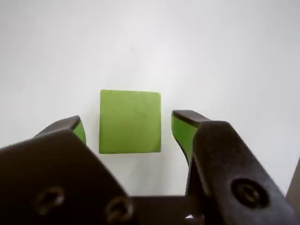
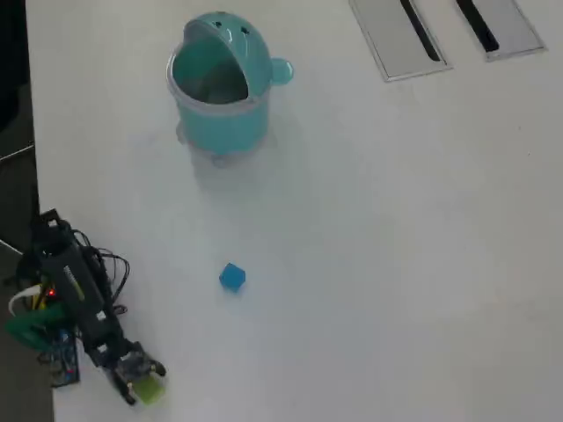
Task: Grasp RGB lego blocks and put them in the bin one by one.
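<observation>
Small yellow-green plastic cube sits flat on the white table, square top face toward the wrist camera. Black gripper hangs over it, jaws spread wide: 1 tip to the cube's left, 1 to its right, both carrying a green tint on their inner faces. A strip of bare table shows between each tip and the cube in the wrist view, so nothing is clamped; cube lies between the tips, untouched as far as I can tell.

Overhead view: the arm stretches along the table's left edge, wiring and a red light near its base, gripper at the lower left corner over the yellow-green cube. Only part of the cube shows beside the gripper there.

Small blue plastic cube rests alone on open table, well apart from the gripper, between it and the bin.

Round light-teal plastic bin stands upright near the top of the overhead view, domed lid tipped back, mouth open, 2 dark dots on the lid, small knob on its right side. Inside looks shadowed; contents cannot be made out.

2 flat grey slotted panels lie set in the table at the upper right.
</observation>
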